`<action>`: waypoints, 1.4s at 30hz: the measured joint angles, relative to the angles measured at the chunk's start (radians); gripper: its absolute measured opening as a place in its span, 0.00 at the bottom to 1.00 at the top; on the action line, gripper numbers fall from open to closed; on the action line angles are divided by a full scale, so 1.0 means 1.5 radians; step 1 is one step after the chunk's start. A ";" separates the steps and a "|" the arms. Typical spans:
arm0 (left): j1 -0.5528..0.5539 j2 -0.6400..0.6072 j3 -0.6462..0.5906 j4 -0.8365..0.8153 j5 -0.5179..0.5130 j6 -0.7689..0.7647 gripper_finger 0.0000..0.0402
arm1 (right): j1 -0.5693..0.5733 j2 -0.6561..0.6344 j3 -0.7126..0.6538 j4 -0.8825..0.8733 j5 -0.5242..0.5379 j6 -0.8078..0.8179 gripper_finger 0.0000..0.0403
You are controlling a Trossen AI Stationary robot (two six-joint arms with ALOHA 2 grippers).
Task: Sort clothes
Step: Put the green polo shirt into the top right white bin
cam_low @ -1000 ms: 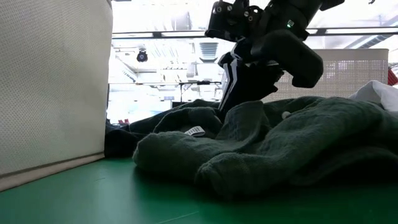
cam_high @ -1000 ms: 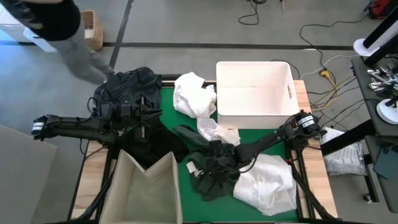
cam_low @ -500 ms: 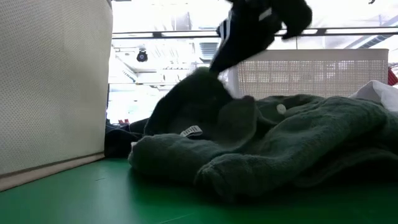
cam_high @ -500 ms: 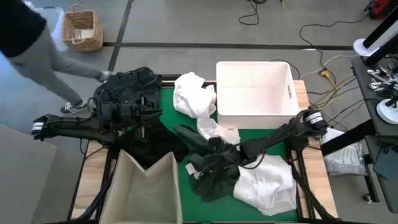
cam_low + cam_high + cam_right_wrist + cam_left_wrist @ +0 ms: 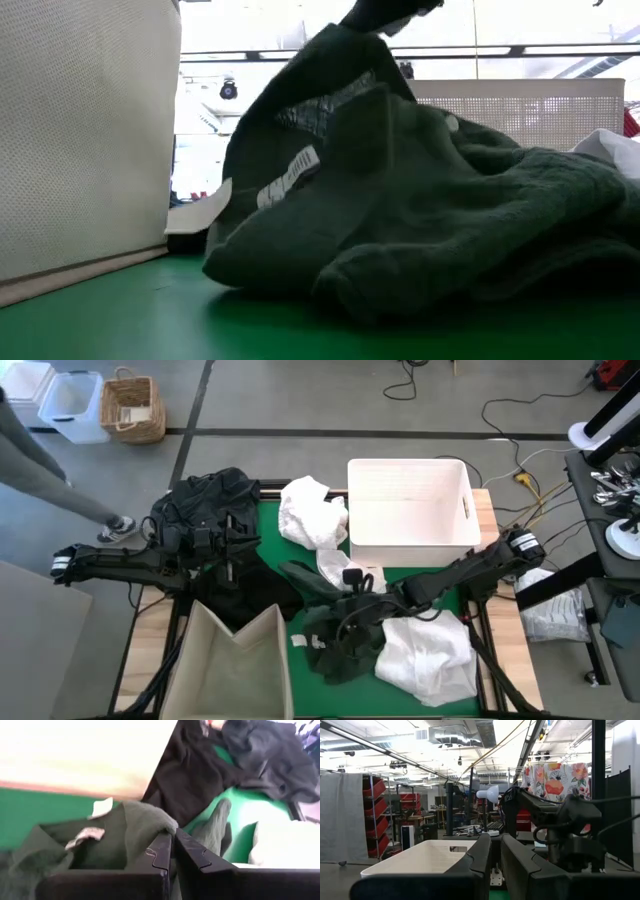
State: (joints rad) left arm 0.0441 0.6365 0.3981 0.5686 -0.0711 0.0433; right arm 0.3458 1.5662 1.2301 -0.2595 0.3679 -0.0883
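Green-topped table [image 5: 270, 530], dark clothes [image 5: 340, 635], white clothes [image 5: 312, 512], white basket [image 5: 410, 505], beige bin [image 5: 235, 665]

The nearly closed left gripper [image 5: 495, 857] faces a white basket [image 5: 427, 860].

The right arm stretches in from between two and three o'clock, reaching low and diagonal toward the middle of the table, elbow near the edge. Its right hand [image 5: 352, 582] sits just below centre, fingers [image 5: 162, 851] pressed together, pinching a fold of the dark green garment [image 5: 420, 210] and holding it up off the table. The left arm lies nearly flat along the nine o'clock side, pointing toward three o'clock. Its left hand [image 5: 232, 545] hangs level, fingers [image 5: 482, 852] drawn close together, nothing seen between them.
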 joint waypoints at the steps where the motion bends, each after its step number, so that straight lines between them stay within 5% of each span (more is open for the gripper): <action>1: 0.000 0.000 0.000 0.000 0.000 0.000 0.06 | 0.000 -0.004 0.000 0.010 0.000 -0.005 0.02; 32: 0.000 0.014 0.000 0.012 0.000 -0.003 0.06 | 0.012 -0.148 -0.004 0.149 0.001 -0.077 0.02; 42: 0.000 0.050 0.001 0.060 0.002 -0.012 0.06 | 0.010 -0.156 -0.003 0.248 0.070 -0.126 0.02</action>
State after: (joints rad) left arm 0.0441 0.7121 0.3988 0.6589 -0.0689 0.0246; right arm 0.3615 1.3328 1.2262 0.1123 0.4735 -0.2779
